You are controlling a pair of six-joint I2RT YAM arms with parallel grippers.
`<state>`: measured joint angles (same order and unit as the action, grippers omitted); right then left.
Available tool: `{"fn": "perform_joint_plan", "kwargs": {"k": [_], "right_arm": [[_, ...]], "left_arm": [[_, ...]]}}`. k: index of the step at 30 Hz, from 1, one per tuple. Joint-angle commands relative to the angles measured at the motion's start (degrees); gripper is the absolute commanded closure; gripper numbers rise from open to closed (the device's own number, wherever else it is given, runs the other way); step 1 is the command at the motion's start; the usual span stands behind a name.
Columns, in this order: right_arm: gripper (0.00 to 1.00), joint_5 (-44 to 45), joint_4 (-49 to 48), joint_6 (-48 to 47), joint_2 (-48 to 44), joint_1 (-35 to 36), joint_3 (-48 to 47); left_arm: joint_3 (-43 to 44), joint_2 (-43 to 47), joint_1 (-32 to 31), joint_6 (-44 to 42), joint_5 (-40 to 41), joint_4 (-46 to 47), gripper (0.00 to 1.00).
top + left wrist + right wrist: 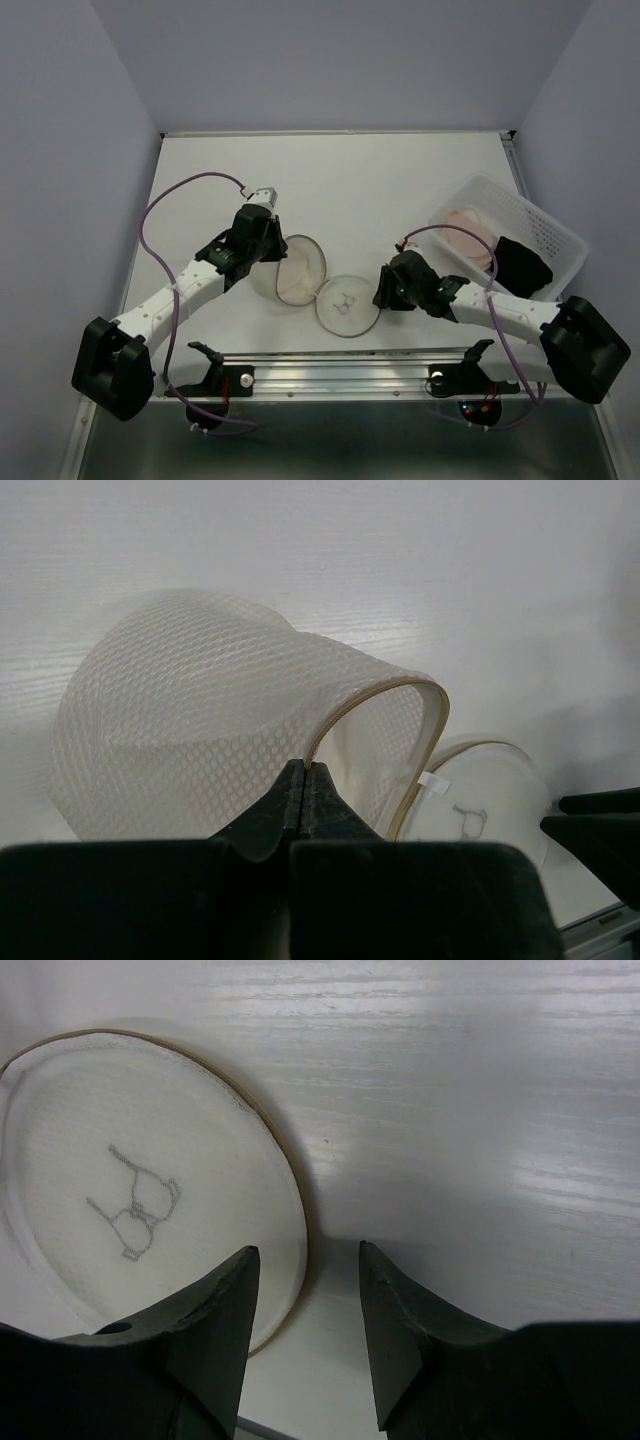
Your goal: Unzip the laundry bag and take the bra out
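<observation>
My left jaws pinch the bag (180,710) at its rim; my right jaws, spread and empty, hover beside its flat half. Mesh likely light, floppy; the rim offers the firmest hold.

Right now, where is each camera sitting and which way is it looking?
Top external: high behind the robot, looking down at the table; the left arm and right arm show, bases included.
Left wrist: on the left arm, facing along the left gripper, shut on the rim of the laundry bag.
Right wrist: on the right arm, looking down past the open right gripper at the table.
Shared: all three show the bag's flat half with its dark mark.
</observation>
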<state>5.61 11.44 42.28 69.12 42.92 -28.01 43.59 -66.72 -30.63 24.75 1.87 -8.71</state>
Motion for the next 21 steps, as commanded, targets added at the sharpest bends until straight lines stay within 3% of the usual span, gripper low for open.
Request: {"fn": "perform_joint_plan", "kwargs": {"k": [1, 3, 9, 11, 12, 16, 21], "right_arm": [[0.51, 0.4, -4.4, 1.3, 1.9, 1.6, 0.3], [0.55, 0.1, -5.0, 1.7, 2.5, 1.6, 0.6], [0.77, 0.9, -7.9, 3.9, 5.2, 1.6, 2.9], [0.88, 1.7, -7.9, 3.9, 5.7, 1.6, 3.0], [0.99, 2.1, -7.3, 3.8, 5.3, 1.6, 3.0], [0.99, 7.7, -2.8, 1.2, 0.9, 1.6, 0.2], [0.99, 18.7, 10.5, -5.4, -4.3, 1.6, -9.5]], "left_arm": [[-0.4, 0.7, 0.3, 0.2, -0.1, 1.9, 1.00], [-0.4, 0.7, 0.3, 0.3, 0.0, 1.9, 1.00], [-0.3, 0.4, 0.3, 0.2, -0.2, 1.9, 1.00], [-0.3, 0.4, 0.3, 0.2, -0.1, 1.9, 1.00], [-0.3, 0.4, 0.3, 0.2, -0.1, 1.7, 1.00], [-0.4, 0.4, 0.3, 0.2, -0.4, 1.5, 1.00], [-0.7, -0.6, 0.1, 0.9, -3.4, 1.9, 1.00]]}}
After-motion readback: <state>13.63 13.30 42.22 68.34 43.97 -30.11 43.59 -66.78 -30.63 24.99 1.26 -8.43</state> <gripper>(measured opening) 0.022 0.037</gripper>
